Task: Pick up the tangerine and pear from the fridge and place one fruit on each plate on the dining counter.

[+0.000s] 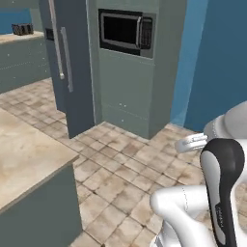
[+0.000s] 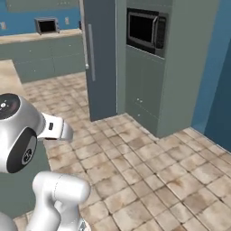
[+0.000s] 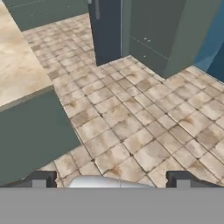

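Note:
The fridge [image 1: 77, 72] is a tall dark slate-grey unit with long vertical handles, and its door nearest the microwave cabinet is open. It also stands across the tiled floor in the right base view [image 2: 101, 58] and at the top of the hand view [image 3: 107, 26]. The dining counter [image 1: 24, 154], beige marbled on top with grey-green sides, is close on my left [image 3: 22, 70]. My gripper [image 3: 111, 180] is open, held over the floor beside the counter's corner, with nothing between its fingertips [image 3: 40, 179]. The tangerine, the pear and the plates are out of view.
A grey-green cabinet with a built-in microwave [image 1: 126, 31] [image 2: 146, 29] stands right of the fridge, against a blue wall [image 1: 217, 62]. A back counter [image 2: 40, 40] carries a small appliance [image 2: 47, 25]. Tiled floor [image 3: 131, 122] lies open between me and the fridge.

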